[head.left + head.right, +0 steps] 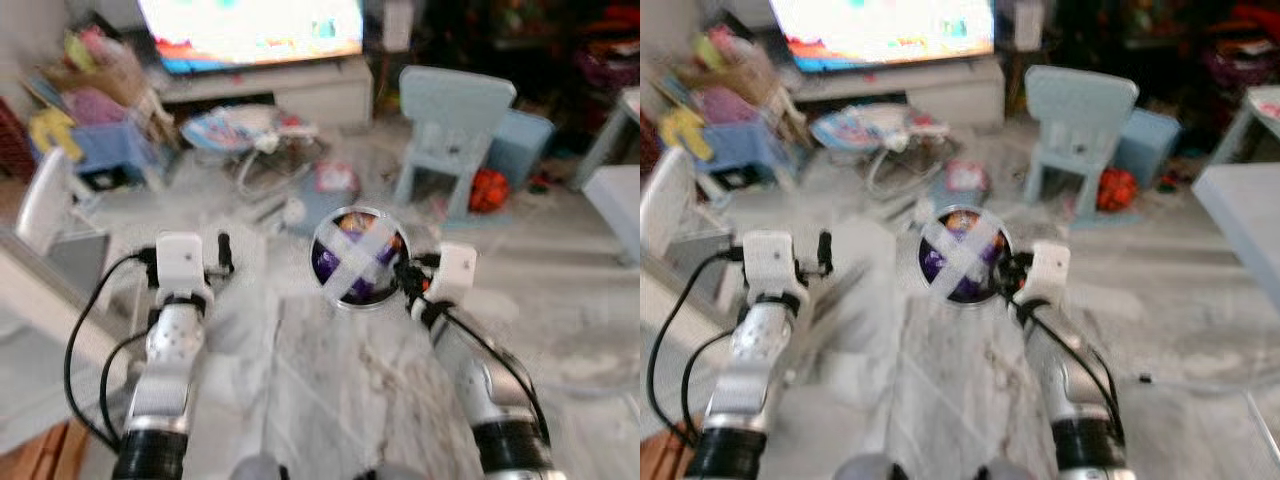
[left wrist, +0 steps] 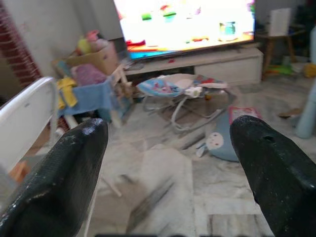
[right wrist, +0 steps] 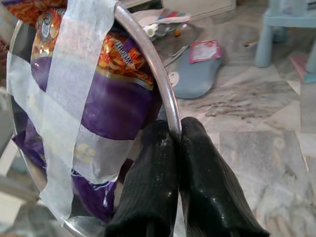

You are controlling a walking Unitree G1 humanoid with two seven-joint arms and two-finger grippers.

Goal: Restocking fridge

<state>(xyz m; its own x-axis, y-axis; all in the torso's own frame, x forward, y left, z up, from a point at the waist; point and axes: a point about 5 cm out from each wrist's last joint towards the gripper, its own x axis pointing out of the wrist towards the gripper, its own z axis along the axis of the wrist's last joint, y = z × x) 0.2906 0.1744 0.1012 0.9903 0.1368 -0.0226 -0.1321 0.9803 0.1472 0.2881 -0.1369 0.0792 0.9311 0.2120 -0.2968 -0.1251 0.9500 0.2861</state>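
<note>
A round shiny metal bowl (image 3: 165, 106), packed with purple-and-orange snack packets (image 3: 111, 94) under crossed white tape strips (image 3: 74, 64), hangs above the marble floor, pinched at its rim.

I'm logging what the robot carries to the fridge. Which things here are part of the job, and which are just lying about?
Part of the job:
- metal bowl, tape crossed over it
- purple snack packet inside
- right claw, shut on the bowl's rim
- left claw, open

Lying about:
- blue child's chair
- baby bouncer
- TV
- orange ball
</note>
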